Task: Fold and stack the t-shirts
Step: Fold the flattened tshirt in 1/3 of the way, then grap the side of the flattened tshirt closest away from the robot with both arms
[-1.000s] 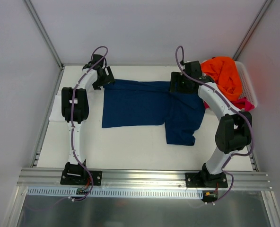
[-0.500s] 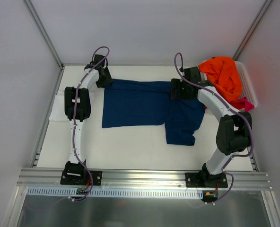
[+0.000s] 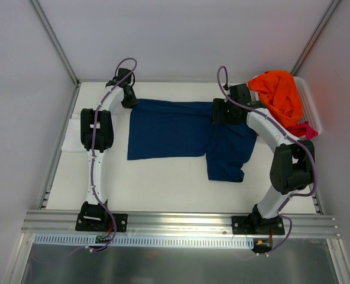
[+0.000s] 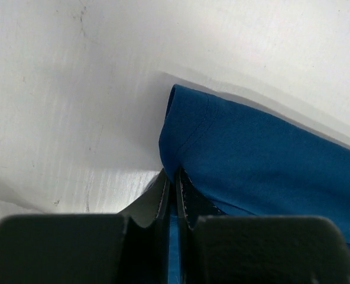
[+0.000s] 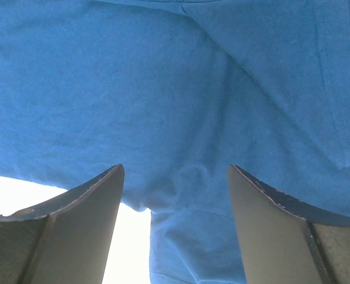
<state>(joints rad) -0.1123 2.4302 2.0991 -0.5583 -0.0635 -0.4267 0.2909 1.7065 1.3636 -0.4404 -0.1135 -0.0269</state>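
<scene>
white table (image 3: 163, 183) fills the floor of the cell, and across its far half lies the navy t-shirt (image 3: 175, 129), spread flat: a wide panel running left to right, its right part reaching nearer the bases.

now the right arm (image 3: 290, 165). it rises from its base at the near right, bends at a high elbow and sends the forearm back and leftward, so the wrist sits over the shirt's far edge, right of middle. the left arm (image 3: 95, 130) runs up the left side of the table, elbow about halfway, forearm stretched to the shirt's far left corner.

at the far right corner the basket (image 3: 311, 106) carries the orange t-shirt (image 3: 279, 94) heaped over its rim, with a pink t-shirt (image 3: 305, 130) poking out at its near end. a white t-shirt (image 3: 73, 135) lies at the left edge, partly under the left arm.

down to the business ends. the right gripper (image 5: 175, 168) stands with its fingers (image 5: 74, 201) wide apart and blue cloth filling the view between them; whether the tips touch the cloth cannot be told. the left gripper (image 4: 172, 177) is pinched tight, its fingers (image 4: 162, 198) pressed together on a sliver of the navy t-shirt at that corner, with the stitched hem showing just past the tips.
</scene>
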